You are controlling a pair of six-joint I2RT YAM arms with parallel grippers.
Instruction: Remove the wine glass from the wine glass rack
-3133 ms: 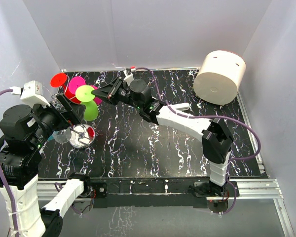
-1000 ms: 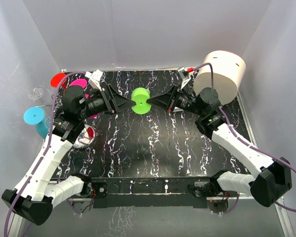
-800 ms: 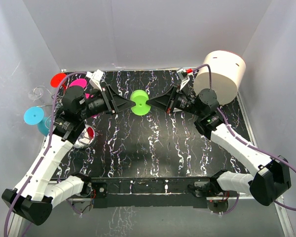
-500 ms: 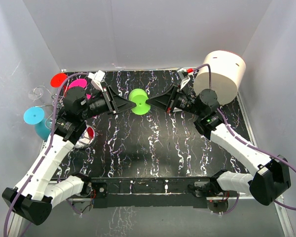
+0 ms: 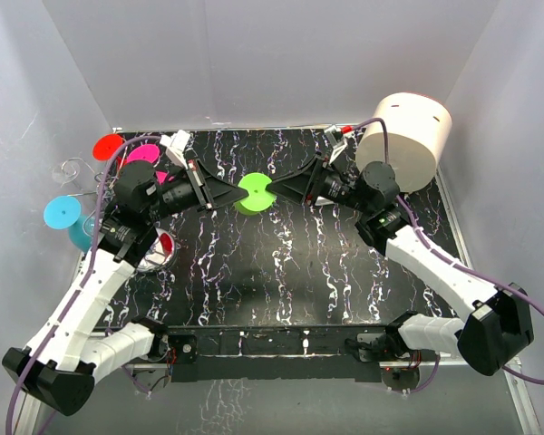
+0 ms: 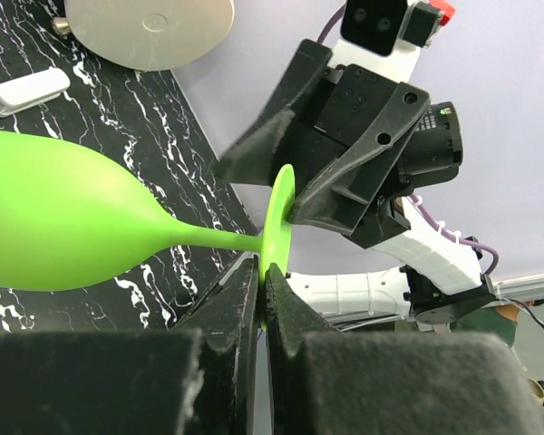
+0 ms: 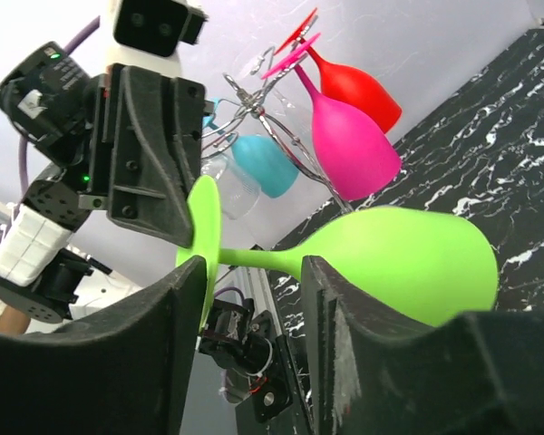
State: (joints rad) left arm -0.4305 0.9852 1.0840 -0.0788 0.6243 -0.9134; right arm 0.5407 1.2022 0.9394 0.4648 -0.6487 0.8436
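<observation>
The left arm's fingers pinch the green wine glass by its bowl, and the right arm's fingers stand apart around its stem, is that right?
Not by the bowl. The left wrist view shows the left fingers shut on the rim of the flat foot of the green wine glass. The right fingers stand apart around the rim of the foot too, not around its stem.

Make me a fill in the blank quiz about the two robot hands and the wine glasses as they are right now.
1. The wine glass held in the air between the hands is ____.
2. Of the left hand and the right hand, the one shut on the rim of that glass's foot is the ____.
3. The other hand's fingers stand apart on either side of its ____.
4. On the rack, the glass beside the red glass is ____.
Missing words: green, left, foot, pink.
</observation>
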